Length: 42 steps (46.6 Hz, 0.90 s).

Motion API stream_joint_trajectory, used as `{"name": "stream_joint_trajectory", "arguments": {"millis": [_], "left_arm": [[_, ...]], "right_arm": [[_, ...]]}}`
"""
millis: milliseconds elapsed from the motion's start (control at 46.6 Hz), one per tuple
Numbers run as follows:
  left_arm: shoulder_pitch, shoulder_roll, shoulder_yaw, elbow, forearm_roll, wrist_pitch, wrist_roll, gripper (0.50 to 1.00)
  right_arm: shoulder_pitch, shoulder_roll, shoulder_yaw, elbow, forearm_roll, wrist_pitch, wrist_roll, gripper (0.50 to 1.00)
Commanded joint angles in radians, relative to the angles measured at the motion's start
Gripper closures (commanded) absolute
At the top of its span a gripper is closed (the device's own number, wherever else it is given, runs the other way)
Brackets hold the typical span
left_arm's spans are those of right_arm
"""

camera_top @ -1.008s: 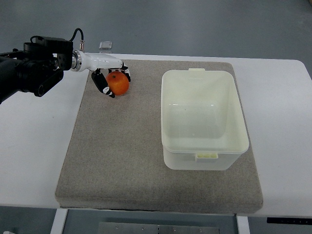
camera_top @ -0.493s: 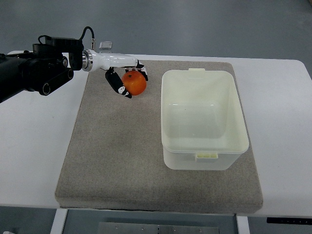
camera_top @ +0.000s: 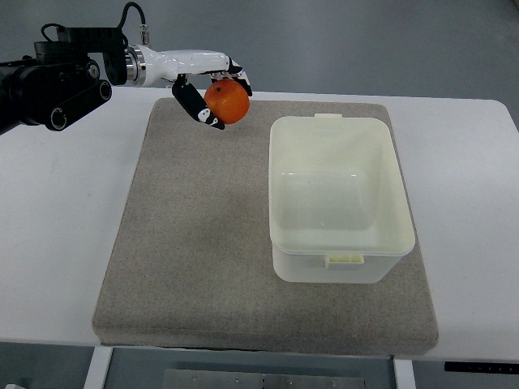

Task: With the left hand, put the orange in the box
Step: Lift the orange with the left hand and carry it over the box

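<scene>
The left hand, a white robot hand with black-tipped fingers, is clenched around the round, glossy orange fruit. 1 dark finger curls under the fruit on its left side, and other fingertips show at its top right edge. The hand's black arm comes in from the upper left edge of the view. The right arm does not show at all.

The orange appears to be held off the flat grey felt mat, over the mat's far left corner region, and no part of it seems to rest on the fabric, though from this steep angle the height cannot be judged precisely. The pale cream rectangular plastic box sits open and empty on the right half of the mat, well apart from the fruit and to its right. The mat lies on a white table.

The step in hand looks like the carry: the pick is done, and the fruit is in transit toward the container. Roughly half the task seems complete.

The next move calls for travel to the right and slightly toward the robot, until the orange hangs above the box's open interior, clear of its near-left rim. Only then should the fingers release. Letting go early, over the rim, risks the round fruit bouncing off and rolling across the mat.
</scene>
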Motion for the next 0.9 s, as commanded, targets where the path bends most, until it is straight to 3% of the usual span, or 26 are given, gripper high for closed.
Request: {"name": "stream_joint_trajectory", "arguments": {"millis": [0, 214, 493, 879], "left_arm": [[-0.008, 0.008, -0.009, -0.043, 0.007, 0.006, 0.000, 1.000], [-0.060, 0.079, -0.012, -0.236, 0.015, 0.064, 0.000, 1.000], [-0.134, 0.134, -0.038, -0.379, 0.017, 0.072, 0.000, 1.000], [-0.172, 0.107, -0.047, -0.484, 0.187, 0.078, 0.000, 1.000]], "right_arm": [[0.000, 0.000, 0.000, 0.000, 0.000, 0.000, 0.000, 0.574], [0.000, 0.000, 0.000, 0.000, 0.000, 0.000, 0.000, 0.574], [0.000, 0.000, 0.000, 0.000, 0.000, 0.000, 0.000, 0.574], [0.000, 0.000, 0.000, 0.000, 0.000, 0.000, 0.000, 0.574]]}}
